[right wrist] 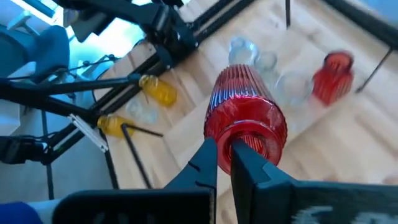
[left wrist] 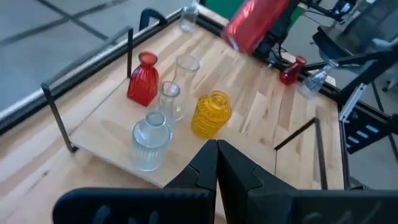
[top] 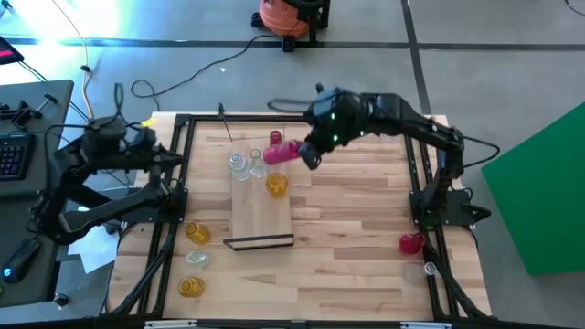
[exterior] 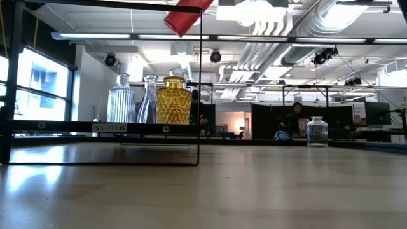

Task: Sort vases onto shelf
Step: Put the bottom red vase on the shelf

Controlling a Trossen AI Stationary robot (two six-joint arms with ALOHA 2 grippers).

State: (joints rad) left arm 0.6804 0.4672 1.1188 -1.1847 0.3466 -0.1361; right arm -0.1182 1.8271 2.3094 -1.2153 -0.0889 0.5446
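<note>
Two arms are at the table point(top: 366, 274), and only the right one carries anything. The right gripper point(top: 309, 151) hangs over the far end of the shelf point(top: 260, 215), its fingers point(right wrist: 208, 163) clamped on the neck of a ribbed red vase point(right wrist: 244, 112). That vase is tipped on its side in the air, touching neither the board nor any other vase; in the low view only its end shows near the top edge point(exterior: 186, 18).

Four vases already stand on the shelf's far half, close together: a second red vase point(left wrist: 143, 79), a tall clear vase point(left wrist: 186, 68), a small clear vase point(left wrist: 169, 99) and a yellow vase point(left wrist: 211, 114). A squat ribbed clear vase point(left wrist: 150, 142) stands just beside them, nearer the left arm.

Off the shelf, on the table's left side, are two more yellow vases point(top: 197, 232) point(top: 190, 287) with a clear one point(top: 196, 260) between them. Near the right arm's base stand another red vase point(top: 410, 243) and a clear one point(top: 430, 269).

The left gripper point(left wrist: 217, 163) is held back at the table's left edge, well apart from the shelf, its fingers pressed together and holding nothing.
</note>
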